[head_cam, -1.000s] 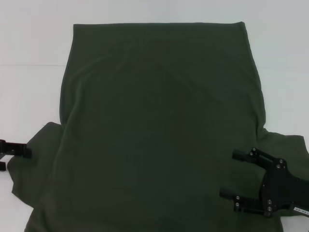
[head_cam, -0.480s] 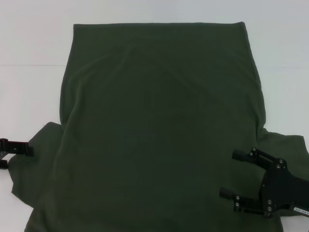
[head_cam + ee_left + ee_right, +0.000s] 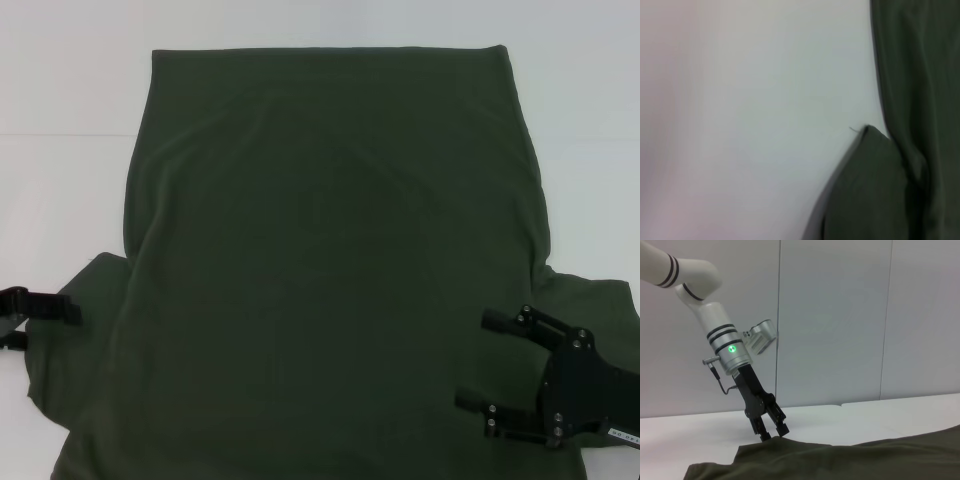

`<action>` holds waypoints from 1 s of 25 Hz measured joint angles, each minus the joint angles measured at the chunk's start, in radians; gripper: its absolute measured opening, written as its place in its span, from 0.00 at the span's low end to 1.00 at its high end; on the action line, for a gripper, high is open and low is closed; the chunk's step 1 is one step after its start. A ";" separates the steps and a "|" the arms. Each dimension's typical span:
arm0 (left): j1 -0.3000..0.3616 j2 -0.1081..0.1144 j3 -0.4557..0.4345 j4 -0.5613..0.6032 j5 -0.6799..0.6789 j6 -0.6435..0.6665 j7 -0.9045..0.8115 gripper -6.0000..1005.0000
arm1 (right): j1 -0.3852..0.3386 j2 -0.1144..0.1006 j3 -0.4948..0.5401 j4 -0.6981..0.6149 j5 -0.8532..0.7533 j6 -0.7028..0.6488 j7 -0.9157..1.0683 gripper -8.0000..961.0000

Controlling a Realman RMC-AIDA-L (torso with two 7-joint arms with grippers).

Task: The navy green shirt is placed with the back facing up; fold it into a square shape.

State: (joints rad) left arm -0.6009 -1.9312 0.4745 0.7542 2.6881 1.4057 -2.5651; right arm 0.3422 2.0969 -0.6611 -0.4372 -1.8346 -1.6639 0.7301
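The navy green shirt [image 3: 330, 250] lies spread flat on the white table, plain side up, with its straight hem at the far end and both sleeves toward me. My left gripper [image 3: 48, 324] is open at the outer edge of the left sleeve [image 3: 85, 300]; from the right wrist view this left gripper [image 3: 773, 433] has its tips right at the cloth edge [image 3: 760, 447]. Over the shirt's near right part, beside the right sleeve [image 3: 590, 300], my right gripper [image 3: 476, 361] hangs wide open with nothing in it. The left wrist view shows the sleeve corner [image 3: 870, 165] and shirt side.
A white table [image 3: 60, 120] surrounds the shirt, with bare strips to the left, right and far side. A pale panelled wall [image 3: 840, 315] stands behind the table in the right wrist view.
My left gripper has slid a little to the right, onto the edge of the left sleeve. The right gripper has not moved, but the left sleeve's outer edge has shifted a little to the right.
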 joint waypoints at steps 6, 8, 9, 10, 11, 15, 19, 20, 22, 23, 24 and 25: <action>-0.011 0.004 0.001 -0.020 0.001 0.021 0.000 0.91 | 0.000 0.000 0.000 0.000 0.000 -0.002 0.000 0.95; -0.013 0.004 0.002 -0.020 0.001 0.026 0.000 0.91 | 0.000 0.000 0.000 0.000 0.000 -0.003 0.000 0.95; -0.014 0.005 0.005 -0.020 0.001 0.027 0.000 0.91 | 0.000 0.000 0.000 0.000 0.000 -0.003 0.000 0.95; -0.014 0.005 0.010 -0.019 0.001 0.027 0.000 0.91 | 0.000 0.000 0.000 0.000 0.000 -0.003 0.000 0.95; -0.014 0.005 0.016 -0.018 0.001 0.027 0.000 0.91 | 0.000 0.000 0.000 0.000 0.000 -0.003 0.000 0.95; -0.014 0.002 0.041 -0.012 0.002 0.025 -0.005 0.90 | 0.000 0.000 0.000 0.000 0.000 -0.004 0.000 0.95; -0.019 0.002 0.053 -0.011 0.000 0.022 -0.007 0.90 | 0.000 0.000 0.000 0.001 0.000 -0.004 0.000 0.95; -0.019 0.002 0.053 -0.011 0.000 0.022 -0.007 0.90 | 0.000 0.000 0.000 0.002 0.000 -0.005 0.000 0.95; -0.021 0.005 0.051 -0.010 -0.005 0.027 -0.008 0.90 | 0.000 0.000 0.000 0.002 0.000 -0.005 0.000 0.95; -0.022 0.005 0.051 -0.010 -0.004 0.027 -0.008 0.90 | 0.000 0.000 0.000 0.002 0.000 -0.005 0.001 0.95; -0.023 0.005 0.052 -0.010 -0.003 0.028 -0.008 0.90 | 0.000 0.000 0.000 0.002 0.000 -0.005 0.001 0.95; -0.023 0.005 0.052 -0.010 -0.001 0.028 -0.008 0.90 | 0.000 0.000 0.000 0.002 0.000 -0.005 0.001 0.95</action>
State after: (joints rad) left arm -0.6243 -1.9265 0.5270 0.7440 2.6867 1.4333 -2.5731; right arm 0.3420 2.0969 -0.6611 -0.4356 -1.8346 -1.6691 0.7312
